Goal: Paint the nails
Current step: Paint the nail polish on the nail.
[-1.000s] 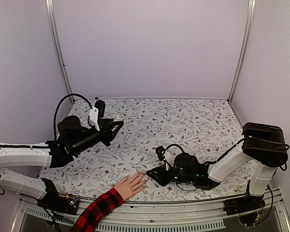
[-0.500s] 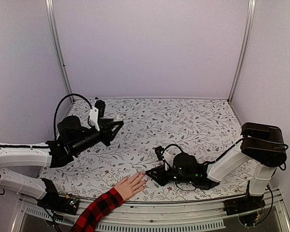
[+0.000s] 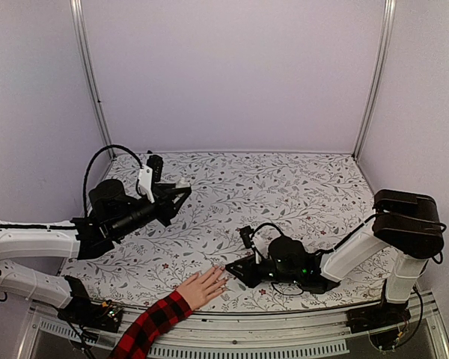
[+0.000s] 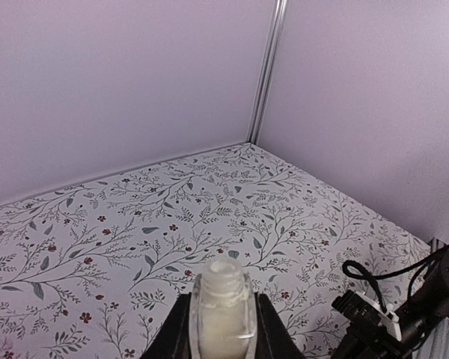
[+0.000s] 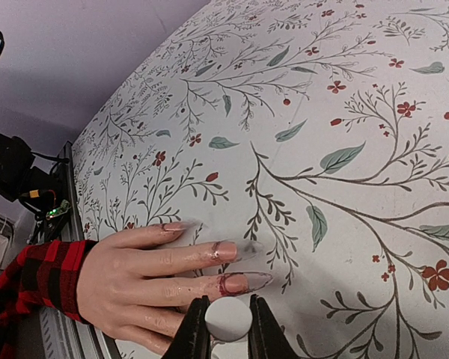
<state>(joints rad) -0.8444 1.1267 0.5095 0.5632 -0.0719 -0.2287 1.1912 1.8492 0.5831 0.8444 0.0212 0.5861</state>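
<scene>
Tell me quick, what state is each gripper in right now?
Left gripper: shut on the uncapped bottle.
Right gripper: shut on the white cap, beside the nails.

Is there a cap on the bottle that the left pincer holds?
No, the bottle in the left pincer shows a bare threaded neck.

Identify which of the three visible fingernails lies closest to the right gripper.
The nail on the lowest of those fingers, just above the right gripper and its white cap; the other two nails lie farther up the picture.
</scene>
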